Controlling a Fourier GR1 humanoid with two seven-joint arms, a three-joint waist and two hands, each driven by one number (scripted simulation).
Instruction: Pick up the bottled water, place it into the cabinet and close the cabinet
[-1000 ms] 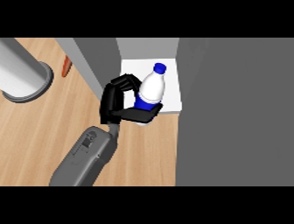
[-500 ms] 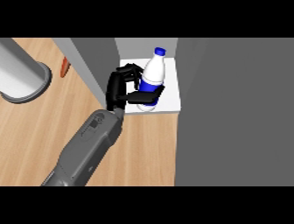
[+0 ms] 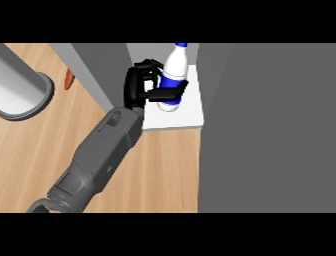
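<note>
1. Black robot hand (image 3: 138,82) on grey forearm: fingers and thumb curled round the bottle.
2. White plastic water bottle with blue cap and blue label (image 3: 174,75): upright, held above the white cabinet shelf (image 3: 172,120), inside the grey cabinet (image 3: 274,125).
3. Grey cylinder (image 3: 12,80): at the wooden counter's (image 3: 23,155) left edge.
</note>
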